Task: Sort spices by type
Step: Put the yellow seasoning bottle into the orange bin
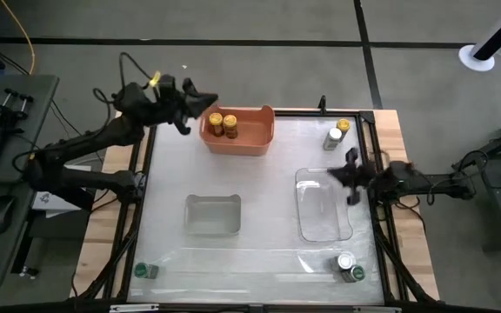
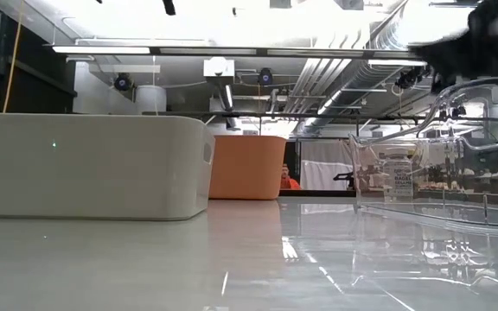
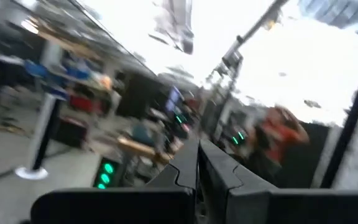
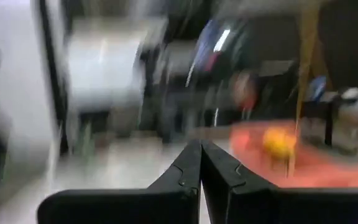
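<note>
Spices, seven small jars, as I found them: two yellow-lidded jars (image 1: 222, 123) stood side by side in the orange tub (image 1: 259, 143) at the far edge of the table (image 1: 259, 252); a third yellow-lidded jar (image 1: 344, 127) and a silver-lidded jar (image 1: 333, 136) sat touching at the far right corner; a green-lidded jar (image 1: 143, 271) lay at the near left corner; a silver-lidded jar (image 1: 344, 261) and a green-lidded jar (image 1: 357, 274) sat together at the near right. No label was legible. My left claw (image 1: 205, 103), fingers pressed together and empty, hung just left of the orange tub. My right claw (image 1: 350, 176), likewise closed and empty, was above the clear tub's (image 1: 320, 228) right edge. A white tub (image 1: 213, 216) sat centre-left.
</note>
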You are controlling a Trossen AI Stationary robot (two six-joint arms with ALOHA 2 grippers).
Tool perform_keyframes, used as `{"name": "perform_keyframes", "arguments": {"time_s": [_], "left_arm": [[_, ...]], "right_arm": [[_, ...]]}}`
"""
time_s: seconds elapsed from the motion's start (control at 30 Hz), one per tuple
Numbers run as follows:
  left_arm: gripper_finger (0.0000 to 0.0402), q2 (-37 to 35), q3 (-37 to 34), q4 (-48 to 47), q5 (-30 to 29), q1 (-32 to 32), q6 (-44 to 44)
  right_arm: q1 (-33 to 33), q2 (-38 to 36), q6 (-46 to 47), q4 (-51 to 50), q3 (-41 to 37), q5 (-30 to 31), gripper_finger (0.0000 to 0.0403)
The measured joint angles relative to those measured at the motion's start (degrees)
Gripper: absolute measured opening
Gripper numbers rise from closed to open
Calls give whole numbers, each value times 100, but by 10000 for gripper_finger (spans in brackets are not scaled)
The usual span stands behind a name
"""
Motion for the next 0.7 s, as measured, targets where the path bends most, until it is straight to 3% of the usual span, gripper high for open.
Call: {"name": "perform_keyframes", "arguments": {"time_s": [0.07,0.17,0.23,0.33,0.47,0.7], "left_arm": [[1,-10,0,152,-288,0,-208],[0,9,-2,299,-452,-24,-608],[0,68,-2,311,-521,-119,-687],[0,199,-11,282,-831,-220,-615],[0,404,-11,435,-1119,-208,-605],[0,617,-11,742,-965,-172,-652]], "right_arm": [[2,-4,632,1275,-1,654,0],[0,-8,1293,2993,3,2433,0],[-8,-8,1394,3151,127,3550,0],[-20,111,1342,1829,609,3983,0],[-266,721,2700,-1094,1597,4110,0],[-1543,2383,4253,-4281,3492,4181,0]]}}
